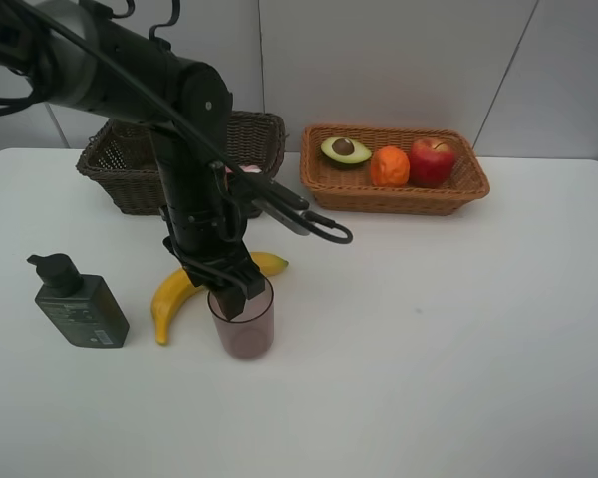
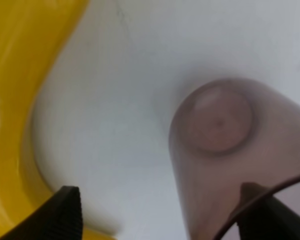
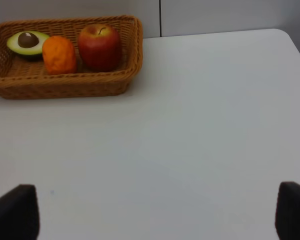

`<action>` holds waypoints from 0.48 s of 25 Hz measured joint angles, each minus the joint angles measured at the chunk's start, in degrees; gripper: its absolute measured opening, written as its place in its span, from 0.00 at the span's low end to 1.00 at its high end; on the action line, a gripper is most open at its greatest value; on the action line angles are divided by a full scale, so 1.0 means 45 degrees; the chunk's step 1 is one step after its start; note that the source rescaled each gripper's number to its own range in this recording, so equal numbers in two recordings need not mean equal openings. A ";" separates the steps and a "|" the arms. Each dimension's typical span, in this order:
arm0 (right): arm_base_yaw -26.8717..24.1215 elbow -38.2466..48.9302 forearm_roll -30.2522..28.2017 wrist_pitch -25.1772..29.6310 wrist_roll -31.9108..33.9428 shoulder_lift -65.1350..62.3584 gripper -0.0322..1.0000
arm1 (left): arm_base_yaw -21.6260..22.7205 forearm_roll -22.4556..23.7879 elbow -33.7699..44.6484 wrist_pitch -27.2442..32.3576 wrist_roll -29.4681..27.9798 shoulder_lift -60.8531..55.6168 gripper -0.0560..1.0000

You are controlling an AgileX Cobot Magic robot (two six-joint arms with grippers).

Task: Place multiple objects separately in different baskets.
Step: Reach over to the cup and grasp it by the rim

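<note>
A translucent brownish-pink cup point(image 1: 242, 324) point(image 2: 225, 145) stands upright on the white table beside the yellow banana point(image 1: 174, 299) point(image 2: 15, 100). My left gripper point(image 1: 229, 289) point(image 2: 157, 200) hangs over the cup's rim, open. One finger point(image 2: 262, 212) is down inside the cup and the other finger point(image 2: 65, 215) is outside it, towards the banana. The dark green pump bottle point(image 1: 78, 302) stands at the left. The light basket point(image 1: 399, 194) point(image 3: 65, 85) holds the halved avocado point(image 1: 345, 150) point(image 3: 27, 42), the orange point(image 1: 389, 166) point(image 3: 59, 54) and the red apple point(image 1: 432, 161) point(image 3: 100, 47). My right gripper point(image 3: 155, 200) is open over bare table.
The dark brown basket point(image 1: 120, 159) sits at the back left, partly hidden by the left arm. A bit of pink point(image 1: 249, 169) shows at its near rim, and I cannot tell what it is. White table stretches to the right and the front.
</note>
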 joint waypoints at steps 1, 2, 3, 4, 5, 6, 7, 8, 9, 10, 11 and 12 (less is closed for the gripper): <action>0.0000 0.0000 0.0000 0.0000 0.0000 0.0000 1.00 | 0.0000 0.0000 0.0000 -0.0014 0.0000 0.0026 0.67; 0.0000 0.0000 0.0000 0.0000 0.0000 0.0000 1.00 | 0.0000 0.0000 0.0000 -0.0014 0.0000 0.0039 0.56; 0.0000 0.0000 0.0000 0.0000 0.0000 0.0000 1.00 | 0.0000 -0.0014 0.0000 -0.0014 0.0000 0.0039 0.47; 0.0000 0.0000 0.0000 0.0000 0.0000 0.0000 1.00 | 0.0000 -0.0027 0.0000 -0.0014 0.0000 0.0039 0.36; 0.0000 0.0000 0.0000 0.0000 0.0000 0.0000 1.00 | 0.0000 -0.0027 0.0000 -0.0014 0.0000 0.0039 0.25; 0.0000 0.0000 0.0000 0.0000 0.0000 0.0000 1.00 | 0.0000 -0.0027 0.0000 -0.0014 0.0000 0.0039 0.16; 0.0000 0.0000 0.0000 0.0000 0.0000 0.0000 1.00 | 0.0000 -0.0027 0.0000 -0.0014 0.0000 0.0039 0.10; 0.0000 0.0000 0.0000 0.0000 0.0000 0.0000 1.00 | 0.0000 -0.0027 0.0000 -0.0028 0.0000 0.0039 0.06; 0.0000 0.0000 0.0000 0.0000 0.0000 0.0000 1.00 | 0.0000 -0.0027 0.0000 -0.0028 0.0000 0.0039 0.05; 0.0000 0.0000 0.0000 0.0000 0.0000 0.0000 1.00 | 0.0000 -0.0027 0.0000 -0.0028 0.0000 0.0039 0.05; 0.0000 0.0000 0.0000 0.0000 0.0000 0.0000 1.00 | 0.0000 -0.0039 0.0000 -0.0028 0.0000 0.0039 0.05; 0.0000 0.0000 0.0000 0.0000 0.0000 0.0000 1.00 | 0.0000 -0.0057 0.0000 -0.0028 0.0000 0.0039 0.05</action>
